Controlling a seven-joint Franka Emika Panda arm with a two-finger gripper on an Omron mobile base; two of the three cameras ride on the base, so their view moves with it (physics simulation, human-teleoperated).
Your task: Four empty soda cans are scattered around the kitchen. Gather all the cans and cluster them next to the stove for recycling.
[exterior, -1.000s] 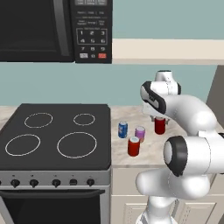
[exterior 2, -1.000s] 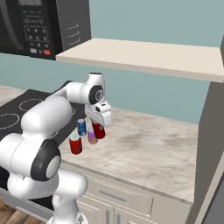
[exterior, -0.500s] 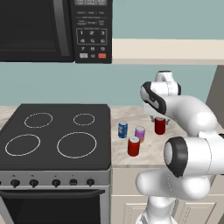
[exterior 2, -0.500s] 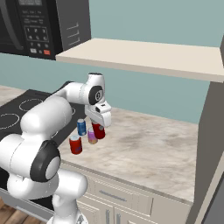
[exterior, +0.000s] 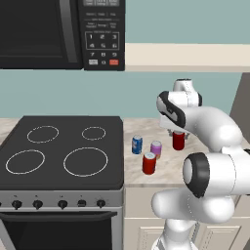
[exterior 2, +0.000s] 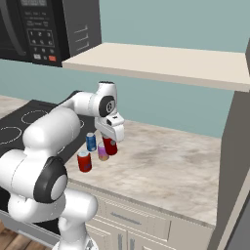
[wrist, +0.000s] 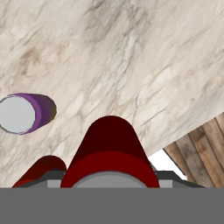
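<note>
My gripper (exterior: 177,133) points down over the marble counter (exterior: 146,180), to the right of the stove (exterior: 63,146), and is shut on a red soda can (exterior: 178,140). That can stands upright at counter level; whether its base touches the surface I cannot tell. Just left of it cluster a blue can (exterior: 137,144), a purple-pink can (exterior: 156,148) and a second red can (exterior: 149,163). In the right base view the held red can (exterior 2: 110,146) sits under the hand beside the purple one (exterior 2: 102,151). The hand view looks down on the gripped red can (wrist: 110,148), with the purple can (wrist: 26,113) to its left.
A black microwave (exterior: 58,34) hangs above the stove. A pale shelf (exterior 2: 161,63) runs over the counter, and a tall grey cabinet side (exterior 2: 237,161) bounds it on the right. Bare marble (exterior 2: 166,166) stretches right of the cans. The counter's front edge and wood floor (wrist: 197,144) are close by.
</note>
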